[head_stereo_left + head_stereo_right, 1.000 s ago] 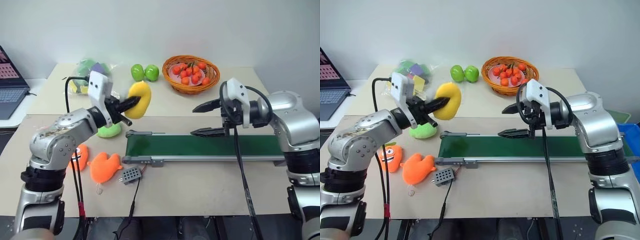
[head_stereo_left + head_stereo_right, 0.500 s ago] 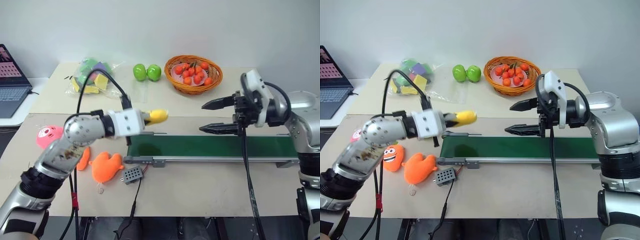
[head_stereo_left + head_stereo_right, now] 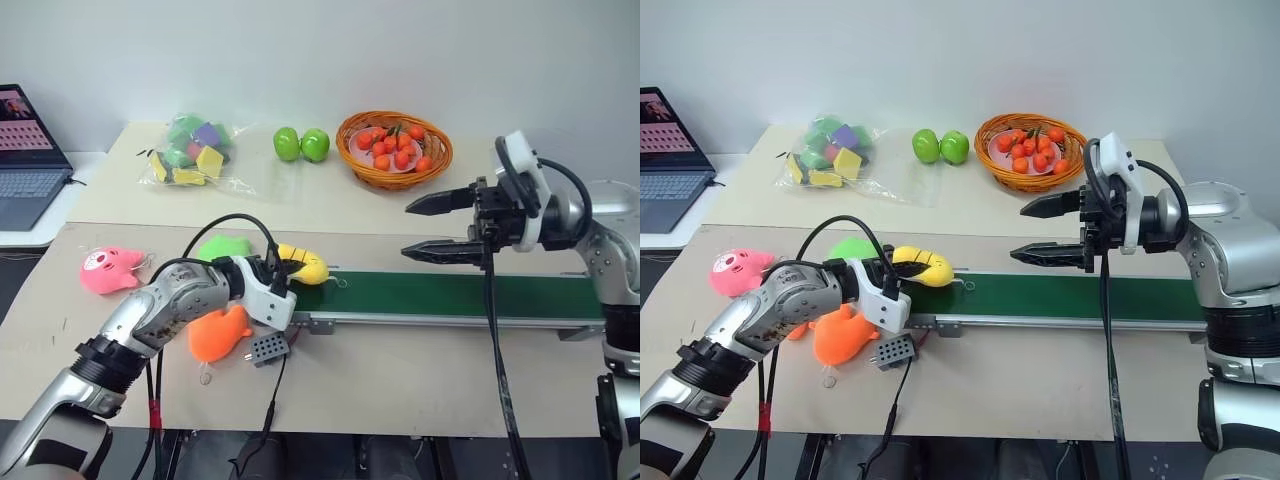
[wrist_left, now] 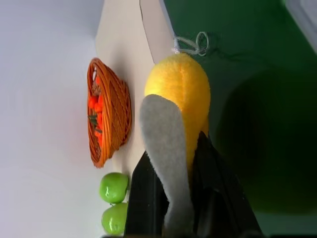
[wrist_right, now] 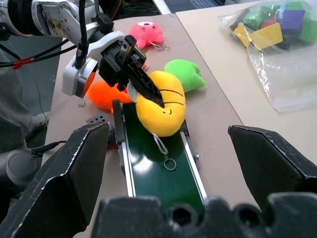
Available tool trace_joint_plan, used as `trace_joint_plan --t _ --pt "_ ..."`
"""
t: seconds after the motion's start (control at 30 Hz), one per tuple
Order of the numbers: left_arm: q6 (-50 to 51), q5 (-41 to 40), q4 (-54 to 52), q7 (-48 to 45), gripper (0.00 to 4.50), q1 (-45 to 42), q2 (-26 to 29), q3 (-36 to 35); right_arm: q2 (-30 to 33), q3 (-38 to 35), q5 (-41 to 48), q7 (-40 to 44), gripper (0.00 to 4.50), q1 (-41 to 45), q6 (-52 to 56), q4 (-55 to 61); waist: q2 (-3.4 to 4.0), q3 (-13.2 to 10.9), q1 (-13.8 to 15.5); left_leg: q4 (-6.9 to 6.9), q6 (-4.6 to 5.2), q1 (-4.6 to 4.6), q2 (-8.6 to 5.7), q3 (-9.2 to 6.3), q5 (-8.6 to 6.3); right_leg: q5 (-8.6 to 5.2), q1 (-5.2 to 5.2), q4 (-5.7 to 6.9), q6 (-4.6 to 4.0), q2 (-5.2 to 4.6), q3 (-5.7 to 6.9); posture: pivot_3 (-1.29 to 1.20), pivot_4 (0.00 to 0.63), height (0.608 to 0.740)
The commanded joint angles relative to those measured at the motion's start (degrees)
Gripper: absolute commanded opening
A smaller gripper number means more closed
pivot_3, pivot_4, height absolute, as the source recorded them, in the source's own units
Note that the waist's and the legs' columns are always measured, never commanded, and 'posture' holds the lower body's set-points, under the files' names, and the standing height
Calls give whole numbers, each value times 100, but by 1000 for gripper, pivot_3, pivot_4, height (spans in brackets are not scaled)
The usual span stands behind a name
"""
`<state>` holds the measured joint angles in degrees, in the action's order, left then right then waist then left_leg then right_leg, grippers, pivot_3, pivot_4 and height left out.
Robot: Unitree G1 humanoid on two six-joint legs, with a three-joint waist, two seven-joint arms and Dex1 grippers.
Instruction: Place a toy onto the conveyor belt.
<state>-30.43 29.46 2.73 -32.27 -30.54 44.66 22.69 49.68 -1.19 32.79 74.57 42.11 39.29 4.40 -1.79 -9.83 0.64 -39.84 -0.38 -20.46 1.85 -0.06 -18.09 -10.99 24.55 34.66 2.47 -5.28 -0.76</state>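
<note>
We hold the toy at the conveyor belt's near end.
Our left gripper pinches it tight; our right gripper hovers above the belt, jaws wide, empty.

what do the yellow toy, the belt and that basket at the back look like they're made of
Yellow toy: soft plush, fuzzy matte surface with dark stitched lines and a string loop. Conveyor belt: smooth dark-green sheet, probably rubber or PVC, in a grey metal-looking frame. Basket: woven orange wicker or rattan, judging by the visible strands.
</note>
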Motion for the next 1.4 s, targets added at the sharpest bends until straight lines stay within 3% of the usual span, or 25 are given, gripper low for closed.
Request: trace_joint_plan --t 0.03,0.37,0.4,0.43,0.73,0.9,1.1,1.2,1.4 --pt "-180 -220 -33 -403 16 52 33 45 124 -243 101 -34 4500 74 -57 163 1 0 -6 0 0 2 0 1 0 0 0 2 0 0 0 0 150 738" --pt "-444 -31 218 -599 16 -48 -24 24 161 -86 71 -11 4500 71 -29 335 1 1 -8 -2 1 7 1 2 0 0 0 14 0 0 -1 0 150 738" --pt "-470 -68 247 -654 804 -82 -33 31 145 -78 83 -34 4500 104 -9 367 1 1 -11 -2 1 9 1 3 0 0 0 16 0 0 -1 0 150 738" --pt "-330 -291 255 -930 959 -91 -24 44 145 -71 109 -45 4500 144 43 401 2 1 -14 -2 1 10 1 3 0 0 0 18 0 0 -1 0 150 738" --pt "114 -1064 -101 -1779 4387 -304 -86 -99 155 -25 99 -20 4500 240 92 452 2 1 -23 -4 1 12 1 4 0 0 -1 20 0 0 -2 0 150 738" --pt "1209 -2182 -860 -2582 4484 -336 -27 -370 122 42 45 18 4500 275 19 391 2 1 -24 -6 3 10 2 4 -2 0 0 20 0 1 -2 0 150 738" --pt "4376 -4234 -1765 -3376 4484 -493 276 -1230 120 71 21 62 4500 326 -25 299 2 1 -42 -9 7 9 4 1 -4 -4 0 23 5 2 -2 0 150 738" --pt "5858 -5239 -1931 -3649 4484 -562 622 -1754 146 88 -19 135 4500 305 -118 230 2 1 -72 -9 7 9 3 0 -4 -5 0 24 8 2 -2 0 150 738" --pt "7358 -6264 -1738 -3747 4484 -727 1274 -2705 388 206 -256 468 4500 162 -456 53 3 -2 -136 -9 11 8 3 -4 -6 -9 1 22 12 2 -2 0 150 738"
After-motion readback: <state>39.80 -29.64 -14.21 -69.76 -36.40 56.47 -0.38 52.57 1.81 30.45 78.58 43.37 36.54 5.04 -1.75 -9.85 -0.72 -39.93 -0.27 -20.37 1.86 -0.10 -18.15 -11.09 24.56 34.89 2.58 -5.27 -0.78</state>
